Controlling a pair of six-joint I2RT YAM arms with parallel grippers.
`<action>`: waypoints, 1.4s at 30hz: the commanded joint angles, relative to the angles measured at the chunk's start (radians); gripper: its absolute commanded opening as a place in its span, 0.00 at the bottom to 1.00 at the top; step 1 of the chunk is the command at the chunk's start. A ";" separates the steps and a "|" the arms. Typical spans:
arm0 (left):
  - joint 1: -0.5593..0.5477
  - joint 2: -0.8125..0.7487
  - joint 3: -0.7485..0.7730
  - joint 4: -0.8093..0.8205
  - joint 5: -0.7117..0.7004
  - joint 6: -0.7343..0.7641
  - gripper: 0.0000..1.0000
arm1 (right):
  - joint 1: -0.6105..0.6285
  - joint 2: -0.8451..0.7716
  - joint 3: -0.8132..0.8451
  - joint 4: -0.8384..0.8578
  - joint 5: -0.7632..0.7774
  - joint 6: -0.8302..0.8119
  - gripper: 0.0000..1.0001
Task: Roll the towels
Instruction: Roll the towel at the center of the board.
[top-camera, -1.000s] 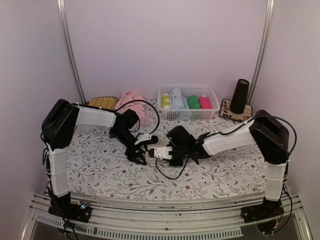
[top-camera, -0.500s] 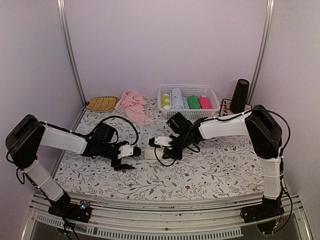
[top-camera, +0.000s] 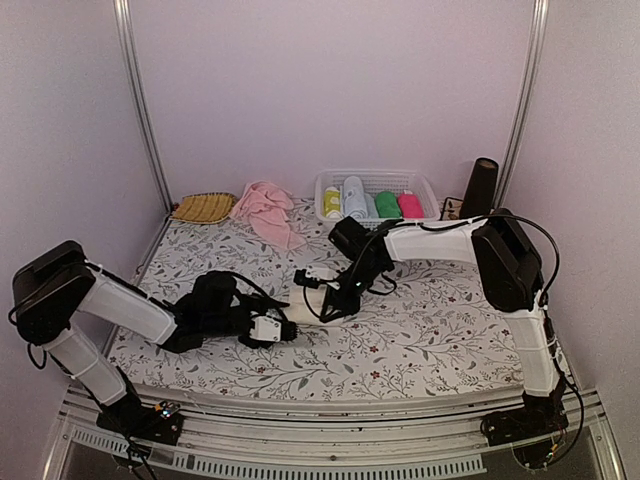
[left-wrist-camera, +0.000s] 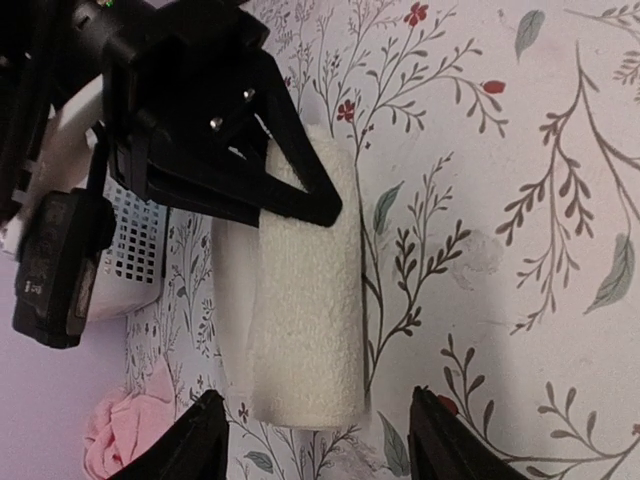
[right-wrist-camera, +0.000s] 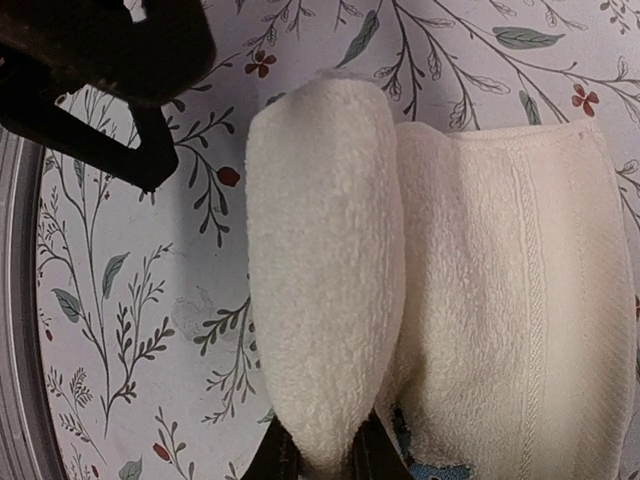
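Edges: the table (top-camera: 440, 340) ends in a metal rail (top-camera: 330, 415) at 6 o'clock. Walls close it in at 9, 12 and 3 o'clock.
Far row: a wicker mat (top-camera: 203, 207), the pink towel (top-camera: 265, 208), a basket (top-camera: 428, 205) of rolls and a dark cone (top-camera: 482, 188) stand along the 12 o'clock edge.
Open room: bare floral cloth shows from 3 to 6 o'clock of the cream towel (top-camera: 302, 302) out to the rail. The left arm lies low across the 8 o'clock side.
Cream towel: near the middle of the table, partly rolled, with a flat tail beside the roll.
Pink towel: crumpled, well apart from both arms, at 11 o'clock of the cream towel.
Right fingers (top-camera: 333, 303): narrow, pinching one end of the roll.
Left fingers (top-camera: 283, 331): spread wide at the roll's other end, at its 7 o'clock. The end sits between the tips, and no contact shows.
Long axis: in the left wrist view the roll runs 6 to 12 o'clock, straight from the left fingers to the right fingers. In the top view it is too small to fix.
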 joint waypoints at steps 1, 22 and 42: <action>-0.055 0.006 -0.004 0.084 -0.060 0.038 0.62 | -0.008 0.051 -0.005 -0.107 -0.037 0.028 0.13; -0.109 0.239 0.126 0.085 -0.287 0.057 0.59 | -0.018 0.074 0.016 -0.112 -0.051 0.023 0.13; -0.085 0.275 0.332 -0.453 -0.149 -0.088 0.00 | -0.036 -0.159 -0.166 0.052 0.019 0.010 0.55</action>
